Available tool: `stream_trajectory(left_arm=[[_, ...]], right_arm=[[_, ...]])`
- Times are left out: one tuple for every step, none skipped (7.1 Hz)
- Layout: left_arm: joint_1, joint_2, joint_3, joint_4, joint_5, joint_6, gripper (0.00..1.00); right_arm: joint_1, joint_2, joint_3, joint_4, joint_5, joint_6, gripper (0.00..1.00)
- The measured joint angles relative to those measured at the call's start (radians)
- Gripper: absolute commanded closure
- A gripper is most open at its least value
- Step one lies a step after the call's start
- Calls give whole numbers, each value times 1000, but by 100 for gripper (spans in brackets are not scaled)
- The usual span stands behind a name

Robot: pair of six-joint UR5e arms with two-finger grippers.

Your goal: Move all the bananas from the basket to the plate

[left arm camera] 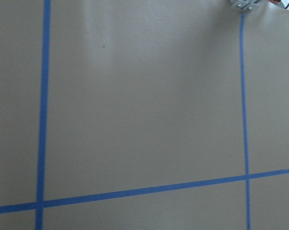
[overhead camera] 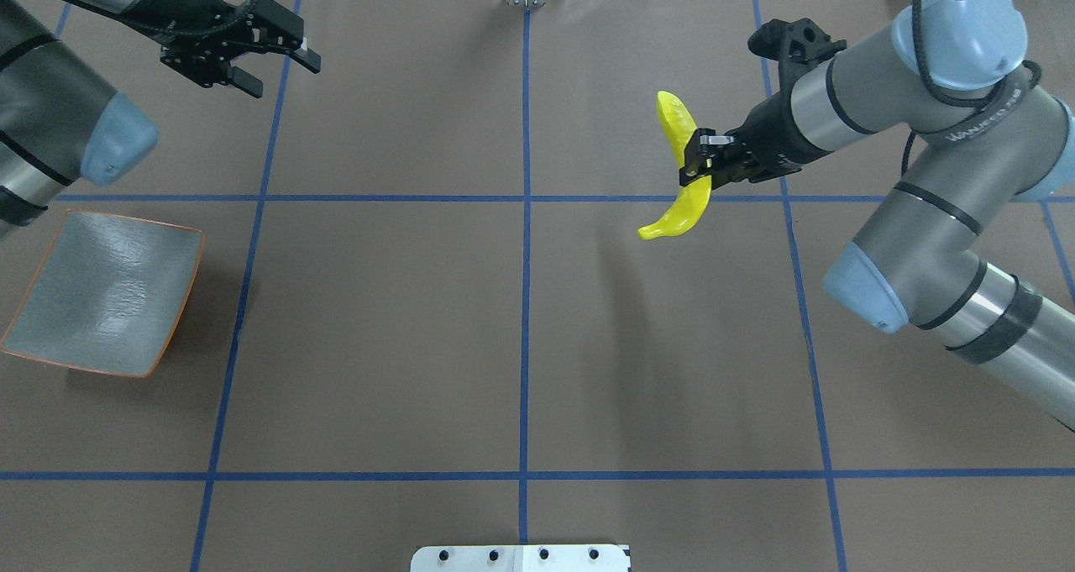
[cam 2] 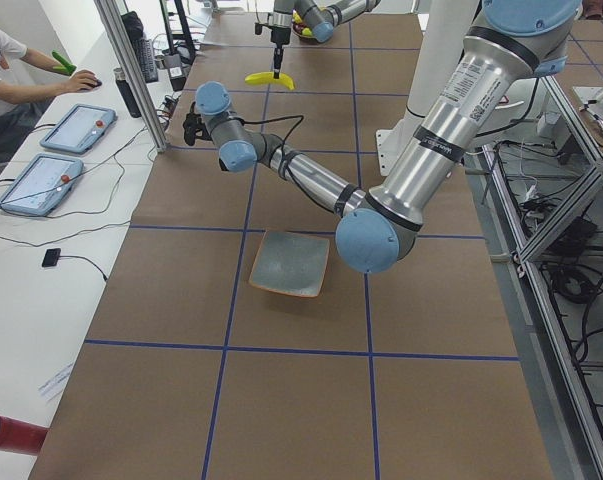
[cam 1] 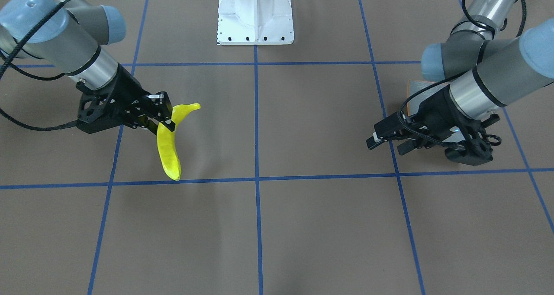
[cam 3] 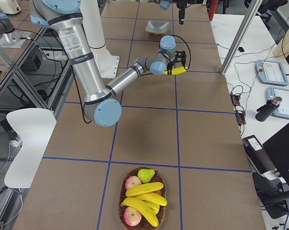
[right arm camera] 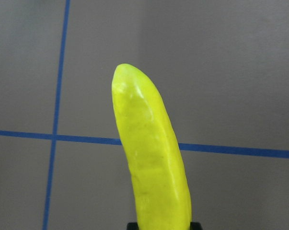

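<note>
My right gripper (overhead camera: 695,167) is shut on a bright yellow banana (overhead camera: 677,122) at its middle and holds it above the table, right of centre. The banana also shows in the front view (cam 1: 169,154) and fills the right wrist view (right arm camera: 154,158). Three more bananas (cam 3: 143,197) lie in a wicker basket (cam 3: 121,203) at the table's right end. The grey-green plate (overhead camera: 105,291) with an orange rim sits at the left side and holds nothing. My left gripper (overhead camera: 281,75) is open and empty, far beyond the plate.
The basket also holds apples (cam 3: 133,182) and a pear (cam 3: 145,175). The robot's white base (cam 1: 255,15) stands at the middle of the near edge. An operator with tablets (cam 2: 76,128) sits at the far side. Blue tape lines cross the brown table.
</note>
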Motion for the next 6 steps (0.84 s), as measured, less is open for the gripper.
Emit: stream_trajectory(left_arm=[[34,-11,4,-91,12,-100,1],[79,-25,5,-169,51,-184,0],[134,-41,6,-251,118,-275,0],[193,-50,7,-351,198,-378,0],[242,-57,8,-436,264,-462,1],[277,-66,9,-497,306,-512,1]], right_arm=[[-54,40,8,4,-64,68,100],[-109,64,21,28,-136,130,100],[-147,72,29,75,-183,184,100],[-165,70,36,120,-205,223,100],[-171,63,48,144,-209,239,100],[-173,50,64,167,-206,246,100]])
